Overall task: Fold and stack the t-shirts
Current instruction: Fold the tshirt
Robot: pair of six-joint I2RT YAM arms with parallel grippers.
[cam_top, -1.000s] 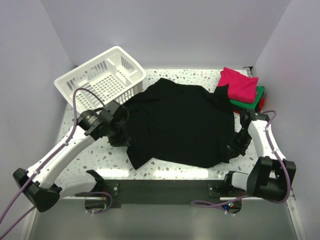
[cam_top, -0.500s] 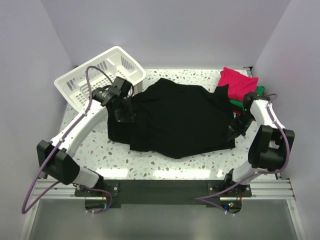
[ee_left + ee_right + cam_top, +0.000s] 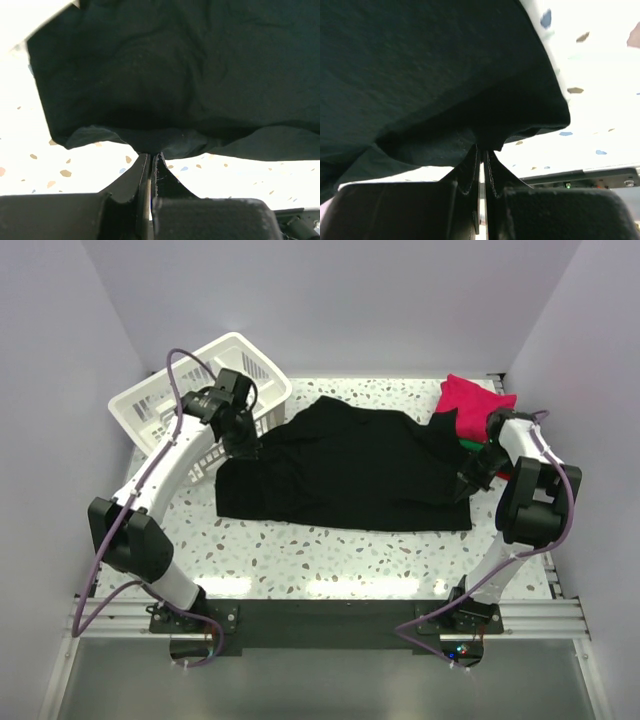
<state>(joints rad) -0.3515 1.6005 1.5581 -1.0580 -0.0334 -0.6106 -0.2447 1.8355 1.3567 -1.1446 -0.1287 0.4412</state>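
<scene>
A large black t-shirt (image 3: 350, 465) lies across the middle of the table, its near half doubled over toward the back. My left gripper (image 3: 245, 445) is shut on its left edge, next to the basket. In the left wrist view the black cloth (image 3: 170, 85) hangs from the pinched fingertips (image 3: 151, 156). My right gripper (image 3: 470, 480) is shut on the shirt's right edge; the right wrist view shows the cloth (image 3: 440, 75) bunched in the closed tips (image 3: 481, 149). A folded magenta-pink t-shirt (image 3: 478, 406) sits on a green one (image 3: 517, 430) at the back right.
A white slatted plastic basket (image 3: 190, 400) stands tilted at the back left, right behind my left arm. The stack at the back right is close to my right arm. Speckled tabletop (image 3: 330, 555) shows along the near side.
Both grippers have carried the shirt's near edge away from the arm bases toward the back, folding the near half over. The shirt's front edge now runs straight and farther back.
</scene>
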